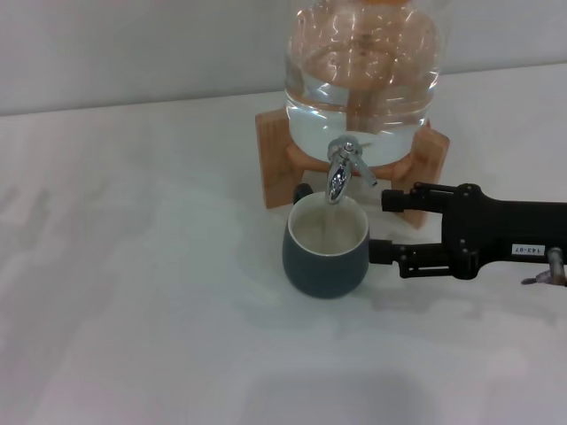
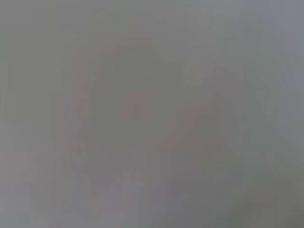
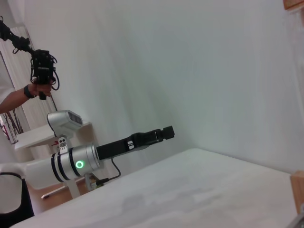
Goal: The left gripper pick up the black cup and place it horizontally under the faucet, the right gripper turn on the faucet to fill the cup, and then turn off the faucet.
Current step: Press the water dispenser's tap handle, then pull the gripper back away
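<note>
The black cup stands upright on the white table, right under the faucet of the big glass jar. A thin stream seems to run from the spout into the cup. The faucet's lever points to the right. My right gripper is open and empty just right of the cup and faucet; its upper finger is near the lever and its lower finger is at the cup's right side. My left gripper shows only in the right wrist view, held off beyond the table's edge.
The jar rests on a wooden stand at the back of the table. A person holding a device stands beyond the left arm. The left wrist view shows only grey blur.
</note>
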`<state>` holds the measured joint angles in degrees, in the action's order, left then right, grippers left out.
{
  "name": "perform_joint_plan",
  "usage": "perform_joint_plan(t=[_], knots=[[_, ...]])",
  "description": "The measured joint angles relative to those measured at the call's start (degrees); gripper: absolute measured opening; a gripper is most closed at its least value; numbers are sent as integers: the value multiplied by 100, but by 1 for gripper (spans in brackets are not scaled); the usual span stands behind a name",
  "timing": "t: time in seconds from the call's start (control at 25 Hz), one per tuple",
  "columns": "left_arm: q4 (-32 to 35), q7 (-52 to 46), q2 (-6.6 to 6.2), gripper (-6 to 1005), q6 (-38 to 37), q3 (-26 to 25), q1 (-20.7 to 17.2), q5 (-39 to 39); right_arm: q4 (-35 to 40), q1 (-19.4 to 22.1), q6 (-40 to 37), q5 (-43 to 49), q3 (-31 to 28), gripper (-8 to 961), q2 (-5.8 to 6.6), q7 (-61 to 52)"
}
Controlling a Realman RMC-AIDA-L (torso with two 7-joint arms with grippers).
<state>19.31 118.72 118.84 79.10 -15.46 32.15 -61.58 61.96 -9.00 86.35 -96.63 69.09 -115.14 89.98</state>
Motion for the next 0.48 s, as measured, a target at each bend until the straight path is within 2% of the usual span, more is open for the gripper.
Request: perform_joint_plan(t=[0.48], knots=[[17,-7,16,515,-211,8,-82,-37,-15,0,318,-503,202,854,1,39]])
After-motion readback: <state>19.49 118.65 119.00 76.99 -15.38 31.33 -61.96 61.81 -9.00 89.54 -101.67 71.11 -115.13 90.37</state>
